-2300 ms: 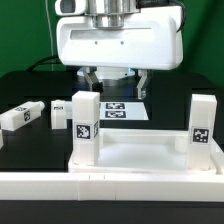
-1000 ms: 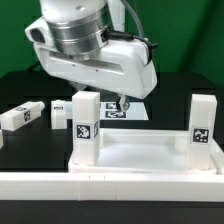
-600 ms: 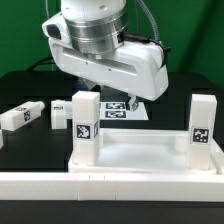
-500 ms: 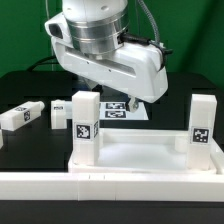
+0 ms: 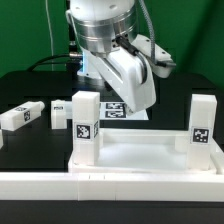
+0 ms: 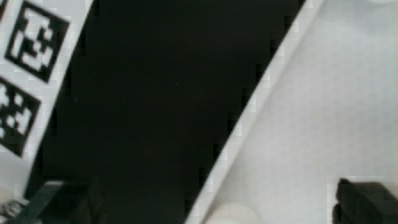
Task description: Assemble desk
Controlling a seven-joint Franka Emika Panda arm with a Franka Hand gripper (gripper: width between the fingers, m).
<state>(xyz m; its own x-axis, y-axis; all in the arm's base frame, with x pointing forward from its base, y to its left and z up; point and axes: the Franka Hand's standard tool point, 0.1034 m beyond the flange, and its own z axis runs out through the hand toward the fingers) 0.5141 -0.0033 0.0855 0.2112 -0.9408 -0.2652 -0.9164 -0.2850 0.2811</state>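
Note:
The white desk top (image 5: 140, 155) lies at the front with two tagged white legs standing upright in it, one at the exterior view's left (image 5: 85, 125) and one at the right (image 5: 203, 125). Two loose tagged legs (image 5: 22, 115) (image 5: 60, 110) lie on the black table at the left. My gripper (image 5: 137, 103) hangs tilted, to the right of the left upright leg, above the marker board (image 5: 120, 108). In the wrist view my gripper (image 6: 205, 205) is open: the dark fingertips (image 6: 45, 200) stand far apart with nothing held. A blurred white desk part (image 6: 338, 110) fills one side there.
A low white border wall (image 5: 110, 185) runs along the front. The marker board's tags also show in the wrist view (image 6: 32, 60), beside black table (image 6: 160, 100). A green backdrop stands behind the arm.
The hand has turned about its axis from broadside to nearly edge-on and shifted slightly toward the exterior view's right. The desk top and all legs have not moved.

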